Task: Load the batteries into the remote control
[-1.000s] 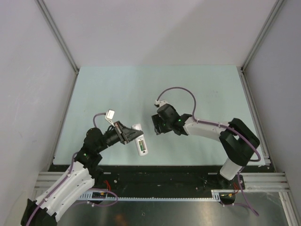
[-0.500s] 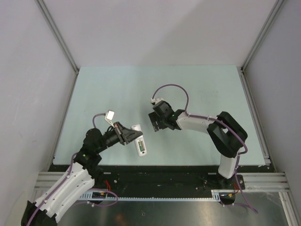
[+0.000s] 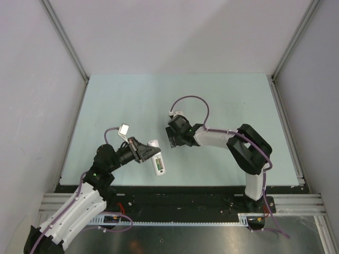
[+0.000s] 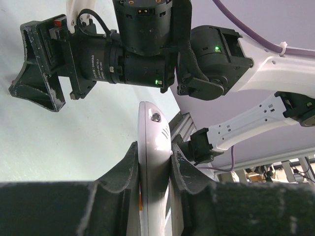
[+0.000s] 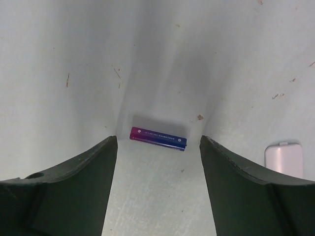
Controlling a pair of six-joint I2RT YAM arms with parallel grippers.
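Note:
My left gripper [image 3: 150, 153] is shut on the white remote control [image 3: 158, 160] and holds it above the table near the front edge. In the left wrist view the remote control [image 4: 153, 142] stands edge-on between the two pads. A green strip [image 3: 159, 166] shows in its upward face, apparently one of the batteries in the recess. The purple-blue battery [image 5: 157, 138] lies flat on the table. My right gripper [image 5: 158, 147] hangs open over it, one finger on each side, touching nothing. In the top view the right gripper [image 3: 172, 138] hides that battery.
A small pale rounded plate [image 5: 284, 160] lies on the table right of the right fingers. The right arm's wrist [image 4: 142, 54] hangs close beyond the remote. Grey walls and metal rails [image 3: 286, 47] enclose the pale green table [image 3: 132, 100].
The right arm has folded its elbow inward and its gripper has shifted slightly left and away. The left arm and the remote have not moved.

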